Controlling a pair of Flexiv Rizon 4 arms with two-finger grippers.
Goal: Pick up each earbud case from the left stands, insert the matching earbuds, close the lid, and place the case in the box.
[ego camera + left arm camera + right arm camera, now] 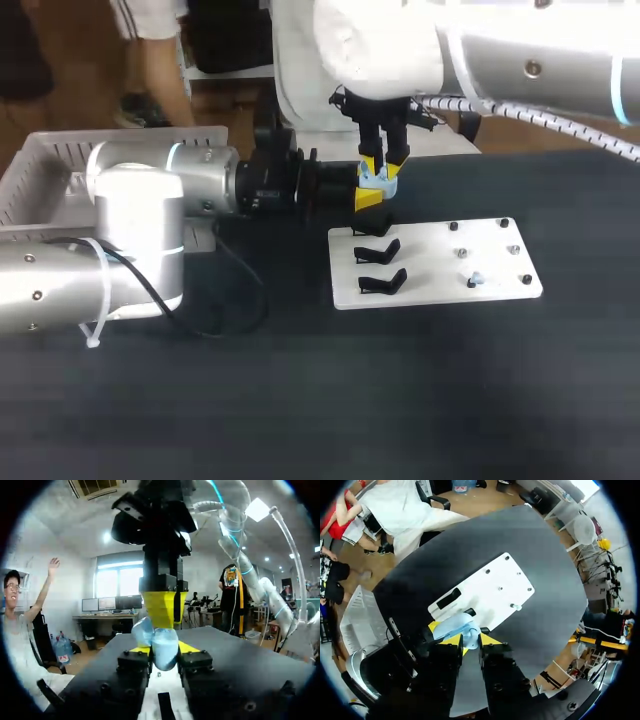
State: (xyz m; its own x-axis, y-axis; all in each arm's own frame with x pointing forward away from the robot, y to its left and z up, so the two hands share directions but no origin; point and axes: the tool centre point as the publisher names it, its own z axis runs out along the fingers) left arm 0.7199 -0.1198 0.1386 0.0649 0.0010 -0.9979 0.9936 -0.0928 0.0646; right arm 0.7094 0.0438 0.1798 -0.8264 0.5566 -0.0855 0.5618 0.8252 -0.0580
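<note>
Evidently steadying it for earbud insertion, the left gripper [164, 650] clamps the light-blue earbud case [379, 180] between its tips, while the right gripper [464, 634] sets an earbud into it from above, stands [378, 255] just below.

Pale blue earbud case [379, 177], yellow-tipped fingers [368, 199], black stands [380, 252] on a white board [440, 270], black table [400, 400].

I see the board [440, 262] right of centre, stands [378, 252] on its left, case [378, 179] at its upper-left corner, box [30, 165] upper left.
</note>
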